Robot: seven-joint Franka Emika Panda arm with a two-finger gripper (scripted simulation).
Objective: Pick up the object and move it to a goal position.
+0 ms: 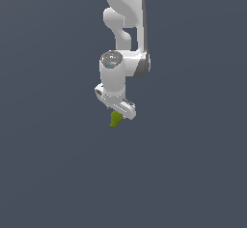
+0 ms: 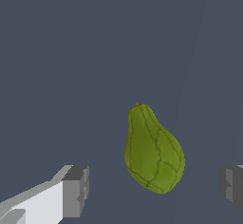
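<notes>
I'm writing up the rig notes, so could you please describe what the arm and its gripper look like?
The arm is glossy white with rounded, bulbous links, dark grey bands at a joint and a grey circular cap. The gripper is a white block; its jaws end in squared dark grey pads. No cables or markings show.

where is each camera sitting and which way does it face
Exterior view: off the arm, its exact spot not on record; it faces the white arm, whose gripper hangs low with the yellow-green object just below it.
Wrist view: on the wrist, looking out past the gripper; two grey fingertips show, wide apart, the object between them and touching neither.
Shared: object, gripper and the plain grey ground.
</notes>
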